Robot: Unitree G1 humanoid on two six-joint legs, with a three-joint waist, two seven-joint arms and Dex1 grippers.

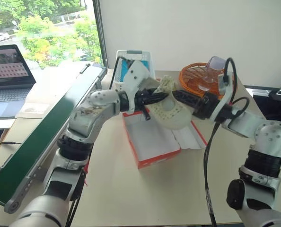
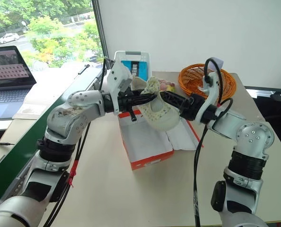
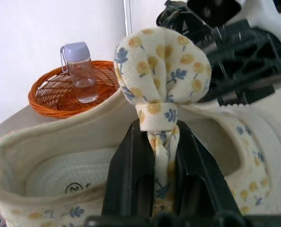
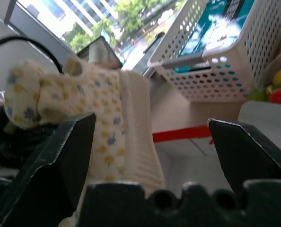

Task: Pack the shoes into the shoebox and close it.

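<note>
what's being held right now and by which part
The left gripper is shut on a shoe, pinching the floral fabric strap below its knotted end. The right gripper is open, holding nothing.

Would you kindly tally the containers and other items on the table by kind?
Shoes: 1, the shoe
Boxes: 1, the shoebox
Baskets: 2, the white lattice basket and orange wicker basket
Bottles: 1, the clear bottle
Total: 5

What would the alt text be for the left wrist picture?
Two black fingers of the left gripper pinch the knotted floral fabric tab of a cream-white sneaker, whose inside faces the camera. Behind it, a clear bottle with a lilac cap stands in a round orange wicker basket.
</note>
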